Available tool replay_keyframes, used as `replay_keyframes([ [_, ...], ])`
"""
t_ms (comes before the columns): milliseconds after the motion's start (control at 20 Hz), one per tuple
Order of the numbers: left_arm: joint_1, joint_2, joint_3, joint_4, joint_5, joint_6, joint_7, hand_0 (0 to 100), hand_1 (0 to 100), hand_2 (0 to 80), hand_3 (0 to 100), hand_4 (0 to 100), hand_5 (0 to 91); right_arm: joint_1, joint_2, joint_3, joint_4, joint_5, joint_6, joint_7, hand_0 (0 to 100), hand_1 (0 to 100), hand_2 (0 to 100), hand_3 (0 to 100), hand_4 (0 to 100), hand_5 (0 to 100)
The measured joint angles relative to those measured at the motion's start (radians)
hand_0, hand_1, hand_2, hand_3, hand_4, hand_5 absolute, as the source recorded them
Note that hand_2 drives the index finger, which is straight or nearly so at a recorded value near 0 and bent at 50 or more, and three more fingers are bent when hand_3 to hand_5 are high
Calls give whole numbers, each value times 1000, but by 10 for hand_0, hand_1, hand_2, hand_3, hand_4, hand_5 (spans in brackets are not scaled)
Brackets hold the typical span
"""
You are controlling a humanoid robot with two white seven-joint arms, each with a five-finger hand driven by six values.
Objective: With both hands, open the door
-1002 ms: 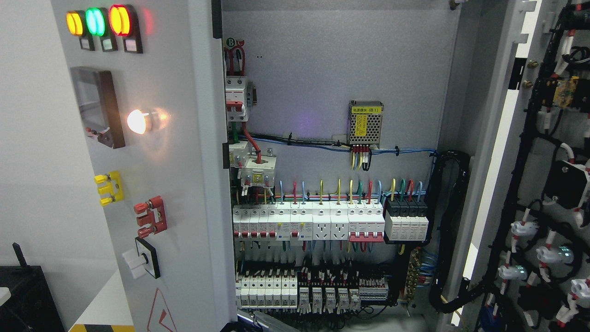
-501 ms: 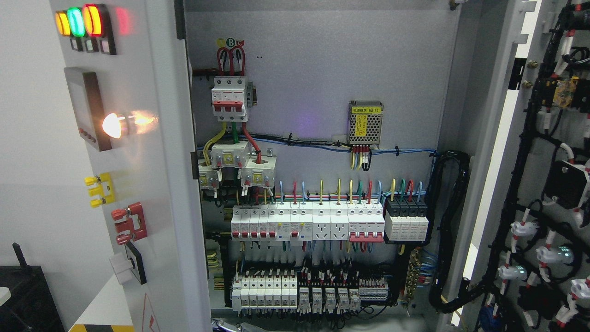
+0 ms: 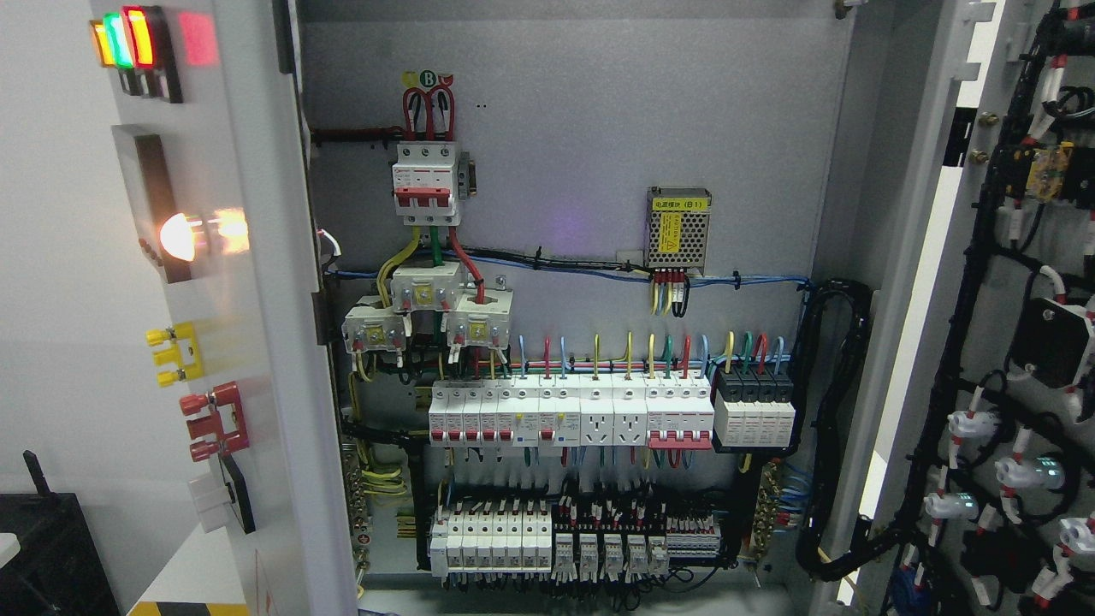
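Nearest on the left, the grey sheet-metal left door of the cabinet stands swung well out toward the viewer, its outer face turned leftward and seen at a steep angle. It carries a row of amber, green and red indicator lamps at the top, a glowing white pilot light below them, then a yellow terminal block and a red terminal block. On the near right, the grey right door is also swung open, showing its inner face laced with a black wiring harness.

Farther back, between the two doors, the grey back panel lies fully exposed, with a row of white circuit breakers across the middle and a small perforated metal power supply above.

Judged from this, both doors look open but the task seems not yet done; a good deal more swing on the left door remains.

Neither robot hand nor arm shows anywhere, so the state of the fingers cannot be told, nor whether anything is touching either door. Both doors are cut off at the frame's edges, and their handles are not visible.
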Motion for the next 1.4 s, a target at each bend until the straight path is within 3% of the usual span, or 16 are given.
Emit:
replay_keyframes([
  [551, 0, 0, 0, 0, 0, 0, 0, 120, 389, 0, 0, 0, 0, 23, 0, 28, -22, 1, 30, -45, 120, 389, 0, 0, 0, 0],
  [901, 0, 0, 0, 0, 0, 0, 0, 120, 389, 0, 0, 0, 0, 34, 2, 42, -44, 1, 38, -47, 120, 389, 0, 0, 0, 0],
  [1402, 0, 0, 0, 0, 0, 0, 0, 120, 389, 0, 0, 0, 0, 39, 33, 61, -64, 3, 38, -48, 120, 389, 0, 0, 0, 0],
])
